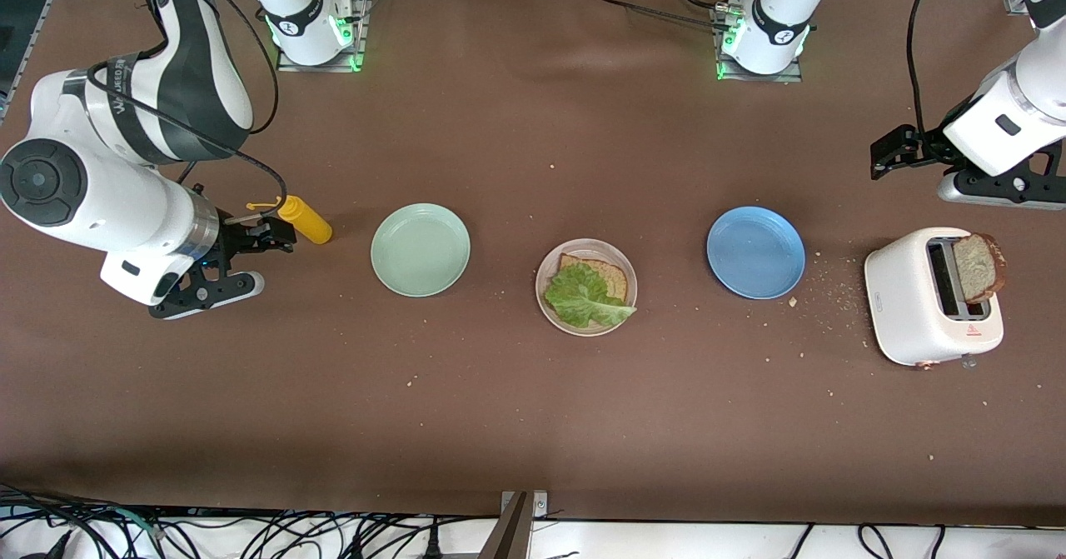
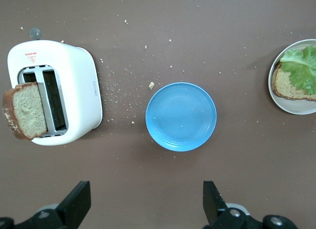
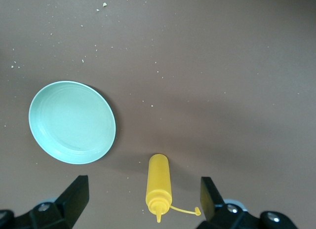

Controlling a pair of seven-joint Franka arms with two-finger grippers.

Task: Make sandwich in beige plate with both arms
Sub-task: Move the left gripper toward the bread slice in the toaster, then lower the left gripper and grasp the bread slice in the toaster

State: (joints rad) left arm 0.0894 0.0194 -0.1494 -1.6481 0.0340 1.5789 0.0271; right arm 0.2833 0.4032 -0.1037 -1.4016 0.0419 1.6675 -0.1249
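Note:
The beige plate (image 1: 583, 331) sits mid-table with one bread slice (image 1: 608, 276) on it and a lettuce leaf (image 1: 583, 296) lying on that slice. A second bread slice (image 1: 976, 266) stands up out of the white toaster (image 1: 912, 301) at the left arm's end. My left gripper (image 1: 884, 152) hangs open and empty over bare table beside the toaster; its wrist view shows the toaster (image 2: 74, 86), that slice (image 2: 24, 110) and the beige plate's rim (image 2: 291, 108). My right gripper (image 1: 279, 234) hangs open and empty over a standing yellow squeeze bottle (image 3: 158, 182).
A mint-green plate (image 1: 420, 249) lies between the bottle (image 1: 306, 219) and the beige plate. A blue plate (image 1: 755, 252) lies between the beige plate and the toaster. Both are empty. Crumbs are scattered round the toaster and the blue plate.

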